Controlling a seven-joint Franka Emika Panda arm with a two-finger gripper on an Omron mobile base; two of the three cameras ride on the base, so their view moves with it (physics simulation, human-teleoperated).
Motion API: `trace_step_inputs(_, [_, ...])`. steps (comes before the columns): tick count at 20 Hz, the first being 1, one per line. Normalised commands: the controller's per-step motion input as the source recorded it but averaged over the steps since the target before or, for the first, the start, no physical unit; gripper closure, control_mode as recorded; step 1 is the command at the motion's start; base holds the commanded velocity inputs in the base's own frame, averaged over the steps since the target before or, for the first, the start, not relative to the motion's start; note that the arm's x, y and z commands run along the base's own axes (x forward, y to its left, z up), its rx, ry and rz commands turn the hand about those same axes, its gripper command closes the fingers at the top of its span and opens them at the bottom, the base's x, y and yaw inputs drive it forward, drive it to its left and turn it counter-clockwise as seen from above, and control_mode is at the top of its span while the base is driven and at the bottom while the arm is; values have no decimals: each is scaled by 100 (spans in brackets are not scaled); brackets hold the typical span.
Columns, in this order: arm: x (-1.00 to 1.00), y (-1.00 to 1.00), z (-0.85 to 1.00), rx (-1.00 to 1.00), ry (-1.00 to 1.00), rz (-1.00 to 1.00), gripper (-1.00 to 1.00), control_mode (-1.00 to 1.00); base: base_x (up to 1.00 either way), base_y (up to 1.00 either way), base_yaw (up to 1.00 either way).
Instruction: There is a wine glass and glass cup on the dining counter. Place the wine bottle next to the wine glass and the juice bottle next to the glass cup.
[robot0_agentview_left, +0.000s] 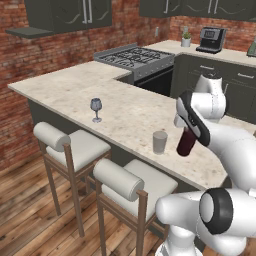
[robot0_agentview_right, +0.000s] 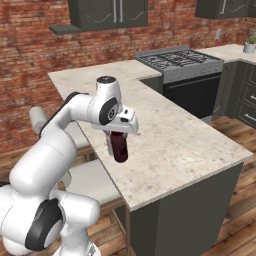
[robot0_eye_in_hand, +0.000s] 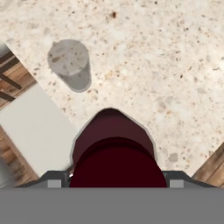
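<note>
here the tool (robot0_agentview_left: 187, 131) is gripping the juice bottle (robot0_agentview_left: 186, 142) by its cap, holding it above the surface (robot0_agentview_left: 125, 107) near the glass cup (robot0_agentview_left: 159, 142). lowering it straight down just beside the cup, without knocking it, looks best. the fingertips show on either side of the bottle.

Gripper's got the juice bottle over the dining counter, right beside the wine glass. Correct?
Not quite. The gripper does hold the juice bottle over the dining counter, but beside the glass cup, as the left base view shows. The wine glass stands well apart.
</note>
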Motion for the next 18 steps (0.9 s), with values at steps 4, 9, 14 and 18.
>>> trace_step_inputs(4, [16,0,-27,0,0,4,100,-100,0,0,0])
trace_step_inputs(9, [13,0,-23,0,0,5,100,-100,0,0,0])
trace_step_inputs(14, [13,0,-22,0,0,6,100,-100,0,0,0])
trace_step_inputs(18, [6,0,-20,0,0,7,100,-100,0,0,0])
